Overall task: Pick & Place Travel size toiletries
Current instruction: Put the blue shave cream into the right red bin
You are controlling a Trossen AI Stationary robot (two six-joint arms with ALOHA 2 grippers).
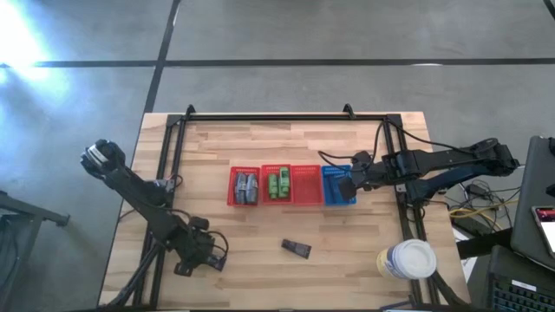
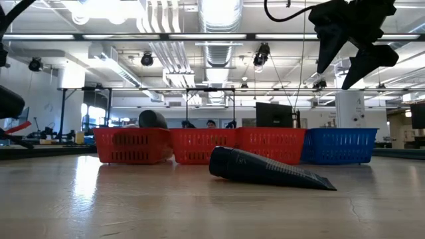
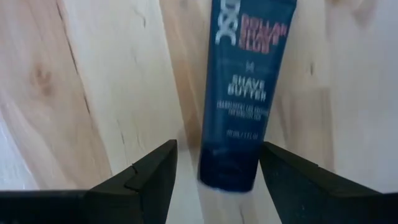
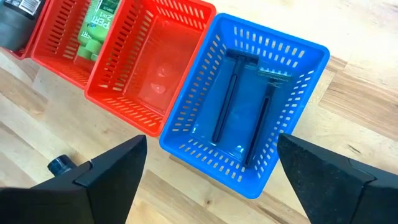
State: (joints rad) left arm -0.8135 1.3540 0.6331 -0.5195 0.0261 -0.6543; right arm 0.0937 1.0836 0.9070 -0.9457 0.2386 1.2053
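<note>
A dark-blue tube (image 1: 297,249) lies flat on the wood near the table's near edge; in the low view the tube (image 2: 269,170) shows its cap end on the left. My left gripper (image 1: 211,252) is open low over the table. In its wrist view the left gripper (image 3: 217,148) has the tube (image 3: 245,93) lying ahead of its fingers, cap end nearest, untouched. My right gripper (image 1: 347,185) is open and empty above the blue basket (image 4: 186,134), where two thin dark razors (image 4: 227,99) lie. Green packets (image 1: 277,185) and grey containers (image 1: 244,185) lie in red baskets.
A row of three red baskets (image 1: 304,200) and the blue basket (image 1: 336,201) stands at the table's middle; the red one next to the blue holds nothing I can see. A big yellow jar with a white lid (image 1: 408,260) stands at the near right corner. A black frame borders the table.
</note>
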